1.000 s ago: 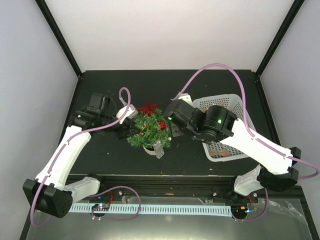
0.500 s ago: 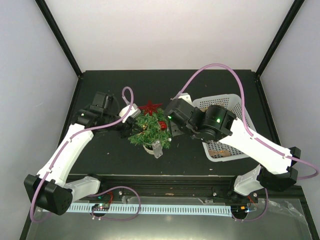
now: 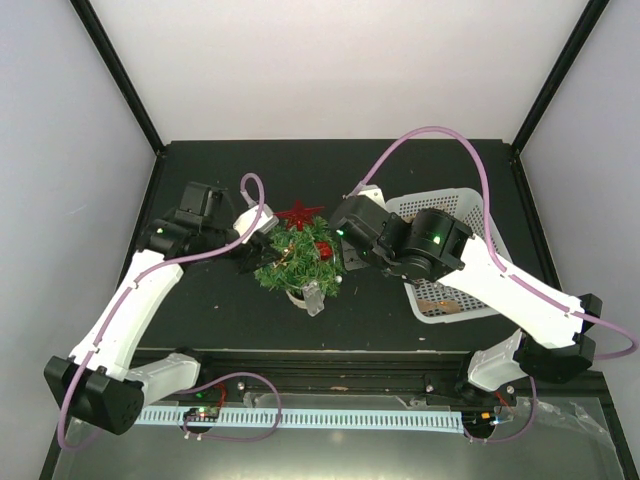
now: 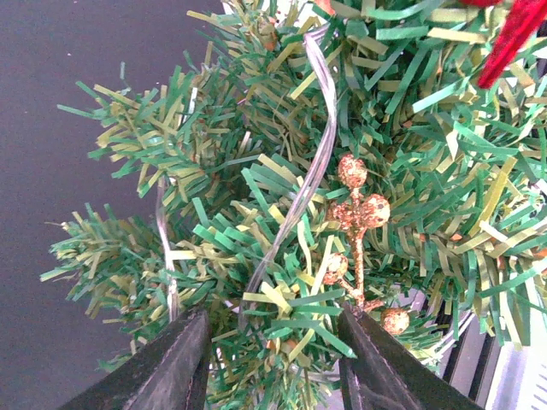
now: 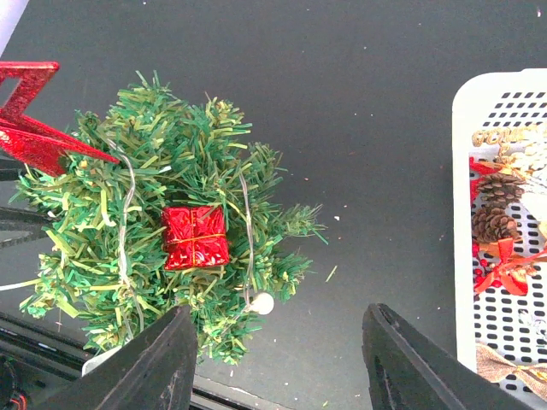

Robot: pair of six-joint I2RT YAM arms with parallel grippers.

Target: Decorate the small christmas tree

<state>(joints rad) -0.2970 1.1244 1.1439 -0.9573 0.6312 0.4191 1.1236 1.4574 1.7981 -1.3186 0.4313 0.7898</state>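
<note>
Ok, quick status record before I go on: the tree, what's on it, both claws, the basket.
tree: small christmas tree in a cream pot, mid-table between the arms
on tree: red star at the top; red gift box; gold berry sprig; wire light string
left claw: open, fingers either side of the lower branches under the berry sprig
right claw: open, empty, over bare table beside the tree
basket: white mesh basket on the right, holding a pine cone and other ornaments

small christmas tree (image 3: pixel 300 262), upright, red-star topped
</note>
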